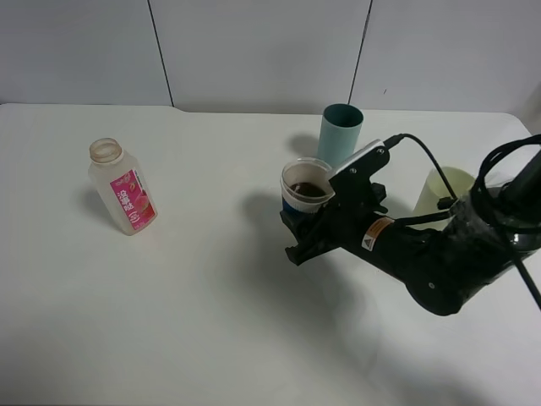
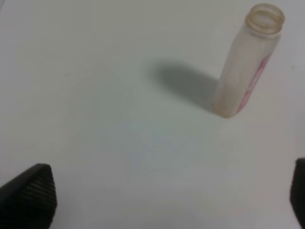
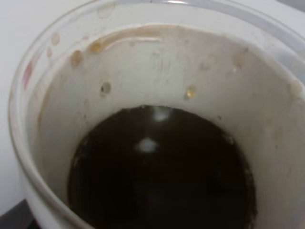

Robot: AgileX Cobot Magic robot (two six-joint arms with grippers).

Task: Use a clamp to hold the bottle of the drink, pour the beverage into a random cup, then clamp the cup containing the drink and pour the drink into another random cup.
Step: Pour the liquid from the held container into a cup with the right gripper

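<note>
A white table point(image 1: 211, 321) under even light meets a pale grey panelled wall point(image 1: 254, 51) with dark seams.

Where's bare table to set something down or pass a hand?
Free: the wide stretch of white table between the clear pink-labelled plastic bottle and the blue-banded clear cup, plus the near strip in front of them. Crowded: the right side, where the right gripper clamps that cup, teal cup just behind, pale green tumbler beside the arm.
</note>
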